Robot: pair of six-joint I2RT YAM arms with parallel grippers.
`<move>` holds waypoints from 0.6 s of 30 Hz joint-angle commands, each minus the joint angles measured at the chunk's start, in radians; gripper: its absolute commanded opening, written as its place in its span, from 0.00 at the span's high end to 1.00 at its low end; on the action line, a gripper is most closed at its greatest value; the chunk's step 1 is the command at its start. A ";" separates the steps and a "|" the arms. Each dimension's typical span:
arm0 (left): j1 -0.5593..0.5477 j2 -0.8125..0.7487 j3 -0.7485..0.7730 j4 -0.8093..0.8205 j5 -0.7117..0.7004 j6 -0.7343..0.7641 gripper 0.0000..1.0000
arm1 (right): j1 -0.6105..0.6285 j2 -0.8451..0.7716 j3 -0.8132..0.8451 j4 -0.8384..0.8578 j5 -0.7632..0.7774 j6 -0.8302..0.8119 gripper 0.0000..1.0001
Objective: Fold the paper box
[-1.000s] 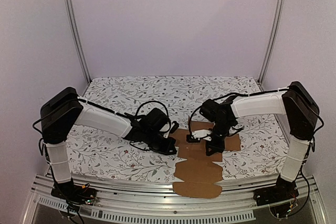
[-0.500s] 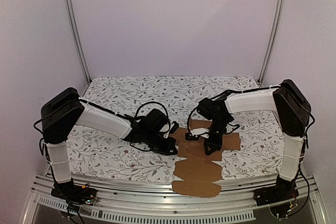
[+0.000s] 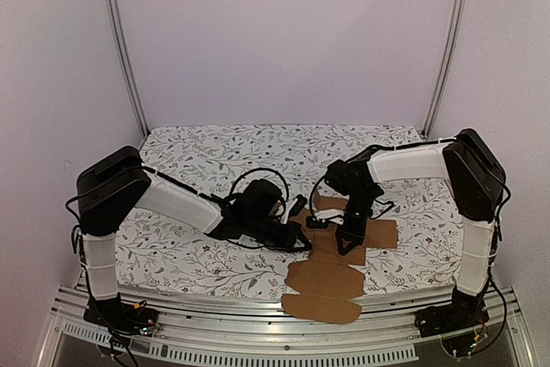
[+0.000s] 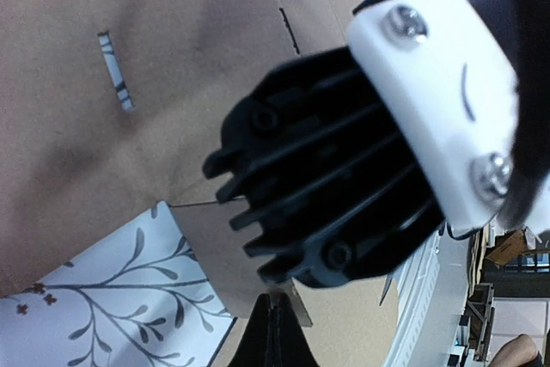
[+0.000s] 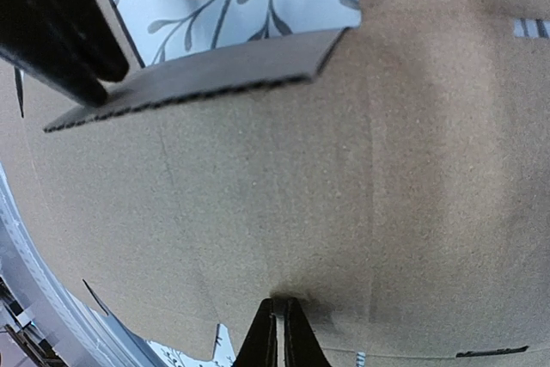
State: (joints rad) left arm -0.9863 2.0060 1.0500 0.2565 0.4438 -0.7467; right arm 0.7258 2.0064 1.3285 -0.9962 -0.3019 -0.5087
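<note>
You're looking at a box (image 3: pixel 326 279) of plain brown cardboard, matt and finely grained, its cut edge fluted. Under the box, the tabletop (image 3: pixel 215 152) wears a matt, leaf-printed cloth. Beside the box, the arm shells (image 3: pixel 176 199) are smooth white plastic, and the fingers (image 5: pixel 265 343) are matt black.

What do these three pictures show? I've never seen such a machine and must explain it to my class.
Two robot arms stand side by side. The wide picture comes from a camera above and behind them. The two close-ups come from a camera on each wrist. On the flowered cloth lies a flat brown cardboard sheet, the paper box, not yet folded up. The left tool and right tool are both shut, their tips down at the sheet. Neither clearly grips it.
</note>
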 commanded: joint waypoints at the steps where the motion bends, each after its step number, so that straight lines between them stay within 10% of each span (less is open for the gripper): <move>1: -0.014 0.048 0.015 0.079 0.042 -0.044 1.00 | -0.017 0.099 -0.034 0.075 0.020 0.025 0.96; 18: -0.029 0.176 0.079 0.032 -0.038 -0.112 1.00 | -0.074 0.103 -0.015 0.056 -0.047 0.041 0.95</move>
State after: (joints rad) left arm -0.9897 2.1422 1.1072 0.3592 0.4824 -0.8528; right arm 0.6765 2.0281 1.3361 -1.0126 -0.3927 -0.4866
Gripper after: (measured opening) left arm 0.007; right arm 0.051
